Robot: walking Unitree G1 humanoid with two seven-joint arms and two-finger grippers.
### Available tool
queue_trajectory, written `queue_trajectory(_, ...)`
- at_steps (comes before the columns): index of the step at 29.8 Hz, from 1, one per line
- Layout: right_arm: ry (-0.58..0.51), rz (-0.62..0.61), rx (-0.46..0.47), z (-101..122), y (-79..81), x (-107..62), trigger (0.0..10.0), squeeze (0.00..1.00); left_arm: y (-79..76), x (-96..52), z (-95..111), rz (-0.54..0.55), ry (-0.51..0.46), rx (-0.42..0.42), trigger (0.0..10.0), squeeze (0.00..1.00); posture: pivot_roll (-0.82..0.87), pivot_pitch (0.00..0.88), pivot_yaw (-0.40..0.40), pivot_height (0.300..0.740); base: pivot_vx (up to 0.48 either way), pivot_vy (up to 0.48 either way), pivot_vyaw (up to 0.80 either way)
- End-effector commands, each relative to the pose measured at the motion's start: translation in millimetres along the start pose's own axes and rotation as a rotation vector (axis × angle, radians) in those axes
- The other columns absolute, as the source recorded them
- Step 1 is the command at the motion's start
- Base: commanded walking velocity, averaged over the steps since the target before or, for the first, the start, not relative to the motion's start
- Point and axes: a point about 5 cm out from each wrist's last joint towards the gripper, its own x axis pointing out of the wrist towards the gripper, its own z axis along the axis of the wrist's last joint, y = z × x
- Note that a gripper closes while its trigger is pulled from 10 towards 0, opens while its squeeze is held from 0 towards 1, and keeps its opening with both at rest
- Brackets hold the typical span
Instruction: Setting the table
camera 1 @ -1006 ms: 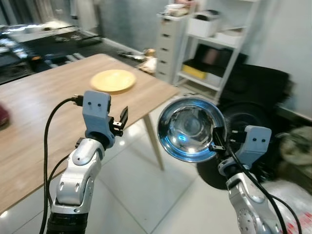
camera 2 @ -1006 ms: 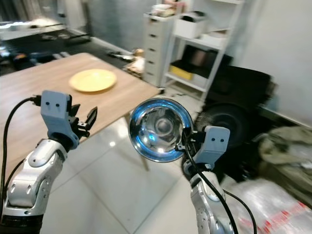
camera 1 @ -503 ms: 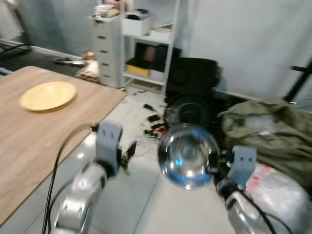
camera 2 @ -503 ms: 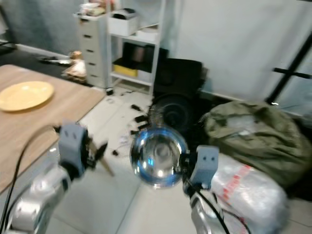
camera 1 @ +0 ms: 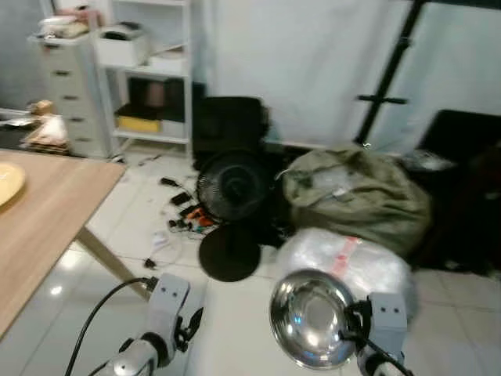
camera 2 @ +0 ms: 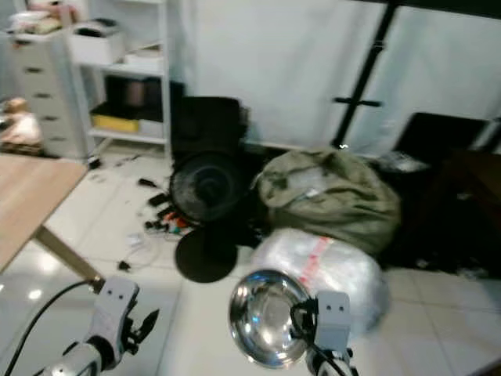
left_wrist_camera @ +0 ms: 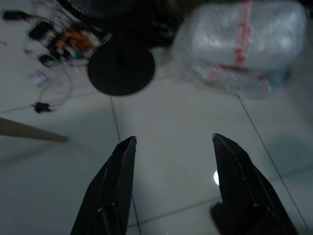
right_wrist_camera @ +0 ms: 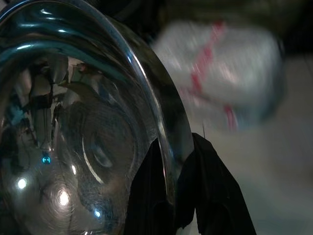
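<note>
A shiny steel bowl [camera 1: 311, 318] hangs low in front of me, its rim pinched by my right gripper [camera 1: 350, 327], which is shut on it; the bowl's inside [right_wrist_camera: 73, 147] faces the right wrist camera. My left gripper [left_wrist_camera: 171, 147] is open over bare tiled floor, with nothing between its fingers [left_wrist_camera: 120, 166]. The wooden table's corner [camera 1: 47, 219] is at the far left, with a sliver of the yellow plate [camera 1: 6, 182] at the picture's edge.
On the floor ahead stand a black fan on a round base [camera 1: 228, 252], loose cables [camera 1: 182, 223], an olive bag [camera 1: 356, 196] and a plastic-wrapped bundle [camera 1: 352, 262]. White shelves and drawers [camera 1: 117, 78] line the back left wall. A black stand [camera 1: 387, 78] leans at the right.
The whole view has swung right, away from the table, so the plate has slid to the left edge. Both arms sit lower in the picture; the bowl stays held.
</note>
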Motion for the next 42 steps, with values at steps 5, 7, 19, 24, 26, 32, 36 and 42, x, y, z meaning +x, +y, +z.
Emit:
queue_trajectory(5,0.011,-0.035,0.056,-11.8,-1.2,-3.9,10.0,0.00,-6.0,4.6,-3.7,-0.041,-0.007,-0.007,10.0,0.00,0.11,0.071,0.046,0.740,0.000,0.000,-0.80)
queue_trajectory(7,0.010,-0.040,0.057,-12.6,-1.3,-4.0,10.0,0.00,-6.1,5.8,-2.5,-0.040,-0.013,-0.001,10.0,0.00,0.10,0.067,0.052,0.740,0.000,0.000,-0.80)
queue_trajectory(19,-0.041,-0.040,0.027,-6.6,-2.6,0.2,10.0,0.00,-1.7,14.0,7.1,-0.010,-0.072,-0.005,10.0,0.00,0.09,0.062,0.055,0.740,0.000,0.000,-0.80)
queue_trajectory(24,-0.049,-0.033,0.025,-6.0,-1.3,1.2,10.0,0.00,1.8,14.9,6.5,0.011,-0.078,-0.003,10.0,0.00,0.09,0.059,0.050,0.740,0.000,0.000,-0.80)
queue_trajectory(26,-0.050,-0.032,0.025,-6.1,-0.9,1.4,10.0,0.00,2.0,14.9,6.3,0.012,-0.080,-0.004,10.0,0.00,0.09,0.059,0.050,0.740,0.000,0.000,-0.80)
queue_trajectory(32,-0.054,-0.024,0.023,-5.6,0.2,2.8,10.0,0.00,3.0,15.2,5.6,0.020,-0.086,-0.005,10.0,0.00,0.10,0.058,0.048,0.740,0.000,0.000,-0.80)
queue_trajectory(36,-0.055,-0.022,0.023,-5.9,0.8,3.2,10.0,0.00,3.8,15.3,5.4,0.025,-0.090,-0.004,10.0,0.00,0.10,0.058,0.048,0.740,0.000,0.000,-0.80)
queue_trajectory(42,-0.055,-0.021,0.023,-6.1,0.9,3.7,10.0,0.00,4.3,15.8,6.0,0.026,-0.094,-0.003,10.0,0.00,0.10,0.059,0.048,0.740,0.000,0.000,-0.80)
